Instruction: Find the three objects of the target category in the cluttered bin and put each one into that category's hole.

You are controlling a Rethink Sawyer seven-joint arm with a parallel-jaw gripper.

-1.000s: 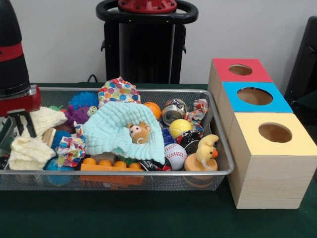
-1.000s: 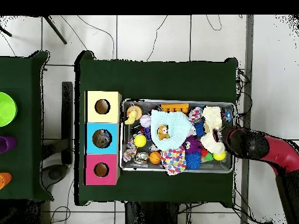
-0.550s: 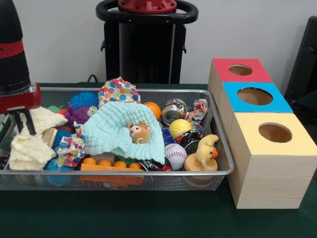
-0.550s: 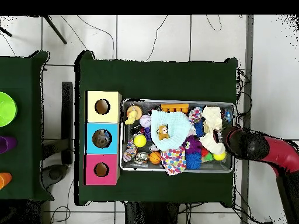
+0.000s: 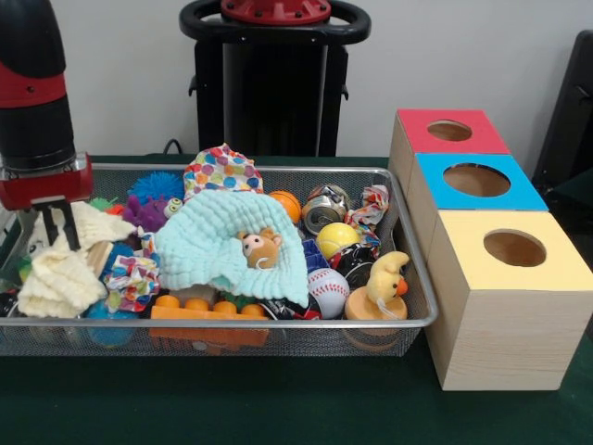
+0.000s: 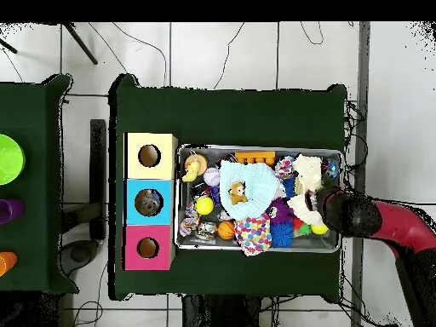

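A wire bin [image 5: 232,323] holds mixed clutter. At its left end lie cream knitted cloths [image 5: 57,278]. My gripper [image 5: 46,232] hangs over them, open, its fingers dipping into the cream cloth. In the overhead view the gripper [image 6: 317,203] is at the right end of the bin [image 6: 255,149]. A mint cloth [image 5: 232,246] with a small bear toy [image 5: 259,248] on it covers the middle. An orange ball [image 5: 287,204], a yellow ball [image 5: 335,238] and a baseball [image 5: 327,289] lie to the right of it. Three boxes with holes stand beside the bin: red [image 5: 449,134], blue [image 5: 477,181], yellow [image 5: 514,250].
Also in the bin are crushed cans [image 5: 324,209], a polka-dot cloth [image 5: 220,171], a purple fuzzy toy [image 5: 148,211], an orange brick [image 5: 199,311] and a yellow duck [image 5: 384,278]. A bowl and cups stand on a side table [image 6: 34,170].
My gripper has shifted to the right in the front view, farther over the bin's cream cloths. The cloths have shifted slightly under it. The rest of the clutter is unmoved.
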